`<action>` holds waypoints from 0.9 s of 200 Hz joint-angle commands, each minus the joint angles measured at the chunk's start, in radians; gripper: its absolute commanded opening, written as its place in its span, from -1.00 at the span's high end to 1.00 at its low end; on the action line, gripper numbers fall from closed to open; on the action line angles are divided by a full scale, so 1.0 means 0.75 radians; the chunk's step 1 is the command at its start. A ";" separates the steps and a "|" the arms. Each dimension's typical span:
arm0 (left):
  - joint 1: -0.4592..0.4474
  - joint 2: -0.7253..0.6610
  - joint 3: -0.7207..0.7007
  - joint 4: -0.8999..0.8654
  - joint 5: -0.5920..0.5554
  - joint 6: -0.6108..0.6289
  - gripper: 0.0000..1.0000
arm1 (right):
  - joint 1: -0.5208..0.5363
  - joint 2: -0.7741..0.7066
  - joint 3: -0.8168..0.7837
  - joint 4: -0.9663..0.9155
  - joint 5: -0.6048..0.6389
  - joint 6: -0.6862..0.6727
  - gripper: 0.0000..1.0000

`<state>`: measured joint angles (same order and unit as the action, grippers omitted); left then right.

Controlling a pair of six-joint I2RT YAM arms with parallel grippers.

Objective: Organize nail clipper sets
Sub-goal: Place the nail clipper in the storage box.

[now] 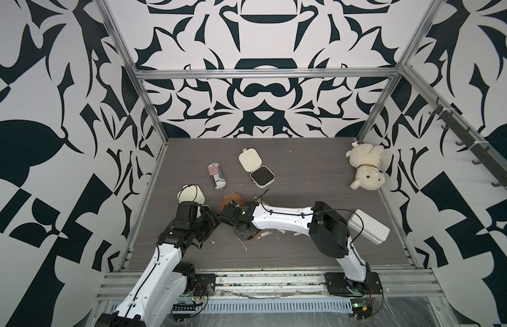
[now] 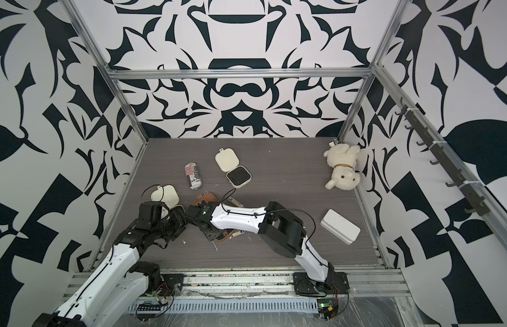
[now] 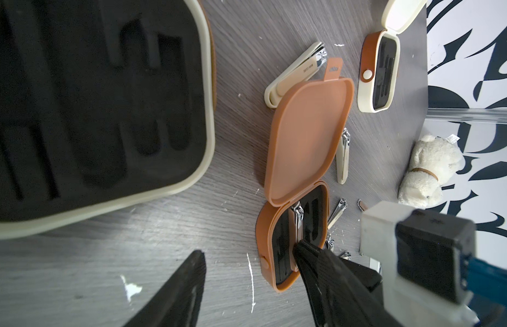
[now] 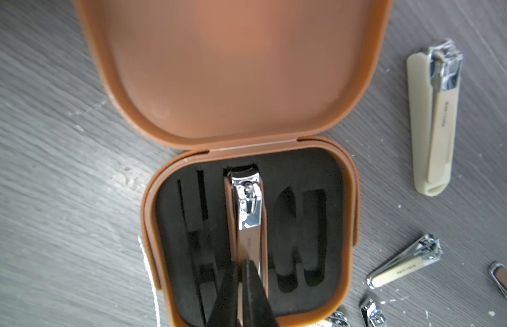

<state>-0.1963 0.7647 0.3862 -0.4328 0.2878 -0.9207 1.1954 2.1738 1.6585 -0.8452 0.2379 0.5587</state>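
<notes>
The brown case (image 4: 232,70) lies open on the table, and a brown clipper (image 4: 248,215) sits in the middle slot of its black insert. My right gripper (image 4: 241,263) is shut, its tips over the tail end of that clipper. In both top views this arm hides most of the brown case (image 1: 232,200). My left gripper (image 3: 251,252) is open over bare table, just beside the brown case (image 3: 309,136). An open cream case (image 3: 210,127) lies close to it. Another open cream case (image 1: 256,170) sits farther back. Several loose clippers (image 4: 433,121) lie next to the brown case.
A crushed red-and-white can (image 1: 217,175) lies between the two cream cases. A white plush dog (image 1: 365,167) sits in the back right corner. A white box (image 1: 368,226) rests at the right edge. Metal frame posts and patterned walls border the table.
</notes>
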 commanded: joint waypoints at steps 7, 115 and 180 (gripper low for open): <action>0.006 -0.003 -0.016 -0.024 -0.016 -0.008 -0.35 | 0.015 0.235 -0.091 0.048 -0.275 0.029 0.81; 0.006 -0.040 -0.005 -0.090 -0.042 -0.041 -0.34 | 0.010 0.204 -0.092 0.135 -0.351 -0.012 0.81; 0.006 -0.020 -0.005 -0.097 -0.044 -0.059 -0.32 | -0.017 0.053 0.053 0.111 -0.295 -0.080 0.76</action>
<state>-0.1963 0.7437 0.3862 -0.4778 0.2649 -0.9596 1.1709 2.1555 1.6882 -0.8314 0.1513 0.5251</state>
